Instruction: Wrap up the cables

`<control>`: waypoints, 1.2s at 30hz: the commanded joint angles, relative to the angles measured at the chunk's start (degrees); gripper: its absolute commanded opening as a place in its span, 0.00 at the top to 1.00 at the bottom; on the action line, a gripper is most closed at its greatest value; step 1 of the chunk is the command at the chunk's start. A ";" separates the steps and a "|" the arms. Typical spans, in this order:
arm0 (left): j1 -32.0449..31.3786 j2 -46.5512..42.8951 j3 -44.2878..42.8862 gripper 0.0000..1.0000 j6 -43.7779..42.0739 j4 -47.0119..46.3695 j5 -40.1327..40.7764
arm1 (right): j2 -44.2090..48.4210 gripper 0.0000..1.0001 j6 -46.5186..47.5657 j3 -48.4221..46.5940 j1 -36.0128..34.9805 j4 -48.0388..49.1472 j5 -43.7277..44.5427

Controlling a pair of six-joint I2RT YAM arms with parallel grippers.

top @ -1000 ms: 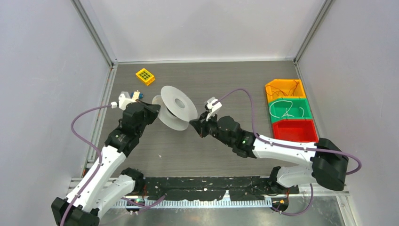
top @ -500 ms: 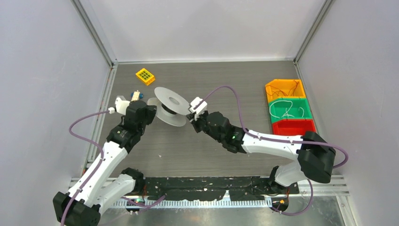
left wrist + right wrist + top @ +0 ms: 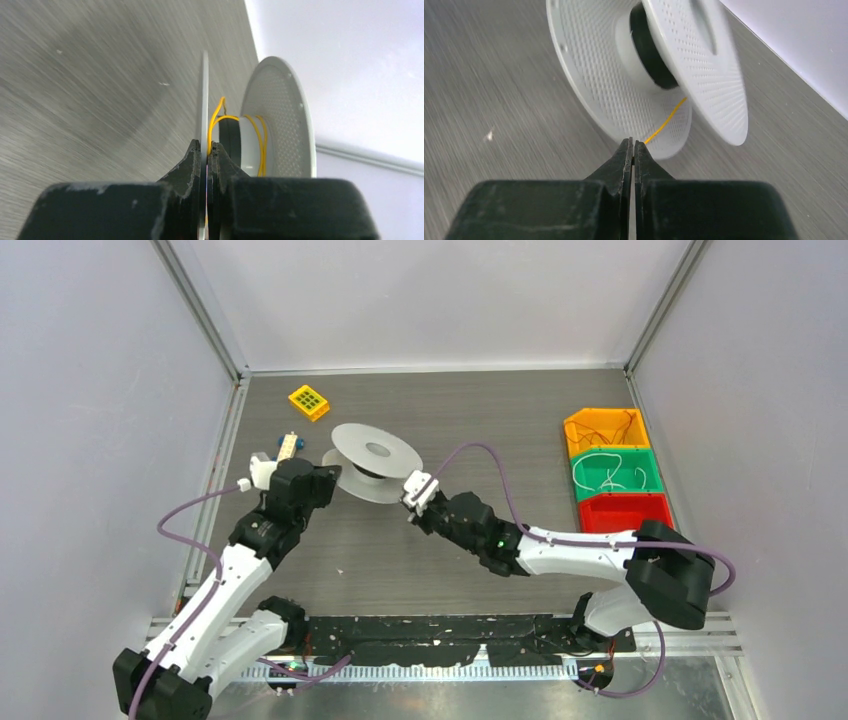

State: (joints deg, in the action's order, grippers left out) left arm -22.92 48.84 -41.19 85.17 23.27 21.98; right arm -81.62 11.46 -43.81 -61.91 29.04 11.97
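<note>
A white spool hangs tilted over the middle of the table, its top flange facing up. My left gripper is shut on the edge of one thin flange, which stands between the jaws in the left wrist view, left gripper. The yellow cable loops round the black hub. My right gripper sits just right of the spool. In the right wrist view the right gripper is shut on the cable, which runs taut from the tips up between the flanges of the spool.
A yellow gridded block and a small white-and-blue piece lie at the back left. Orange, green and red bins stand in a column at the right; thin wires lie in the orange and green ones.
The spool has tipped somewhat flatter and shifted back. The right gripper has turned and sunk a little near the spool's front edge with the cable.
</note>
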 commanded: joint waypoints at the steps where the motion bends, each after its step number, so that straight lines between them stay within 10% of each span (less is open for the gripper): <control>1: -0.59 -2.08 -2.00 1.00 3.75 -10.99 -3.79 | 4.23 0.95 5.64 7.91 -0.90 11.12 -5.40; 36: -4.14 6.21 5.51 1.00 9.75 -35.71 -12.40 | -11.79 0.95 8.08 -9.52 -0.93 13.74 17.71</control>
State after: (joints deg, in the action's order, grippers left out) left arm -25.67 55.88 -34.85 91.11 0.10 12.38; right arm -91.50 20.62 -50.04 -62.52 40.32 27.88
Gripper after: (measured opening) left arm 0.036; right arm 0.069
